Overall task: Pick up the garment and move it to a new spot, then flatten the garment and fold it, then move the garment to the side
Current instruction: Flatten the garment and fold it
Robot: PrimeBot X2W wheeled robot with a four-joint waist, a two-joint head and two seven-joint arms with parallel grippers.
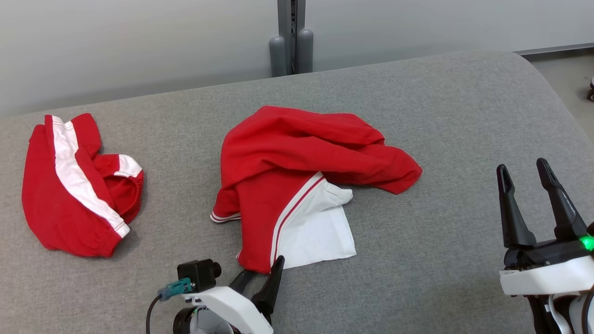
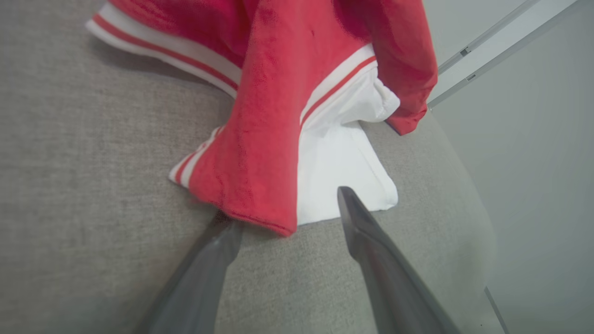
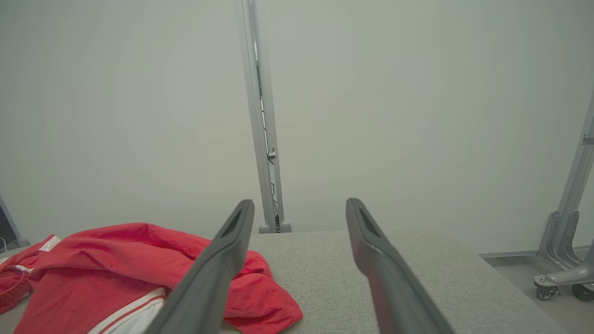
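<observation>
Well off to the L of the left claw (image 1: 264,271): red shorts (image 1: 76,185) w/ a white side stripe, bunched up. Prob. shorts, but the bunching makes it hard to be sure.

The left claw is low over the near edge of the grey fabric-topped counter (image 1: 441,116), fingers apart, nothing clamped. Straight ahead of its tips lies the task's thing, the red-and-white top (image 1: 297,153), crumpled, roughly mid-counter. In the left wrist view the claw straddles the top's near hem corner: one finger meets the red hem w/ its tip hidden by the fabric edge, the other reaches over the white panel (image 2: 334,171). Can't tell if either finger touches cloth yet.

Key relation: the top's long axis runs away from the left claw's tips toward the far edge, w/ one sleeve (image 1: 394,169) trailing off toward the right claw's side. Left arm is much nearer, so the pick looks like its job: close on that hem corner and lift.

The right claw (image 1: 521,165) hovers over bare counter, fingers apart and empty. The top is well to its L, the sleeve end being the nearest part.

Count: 2 red/white garments, 2 claws, 1 counter.
</observation>
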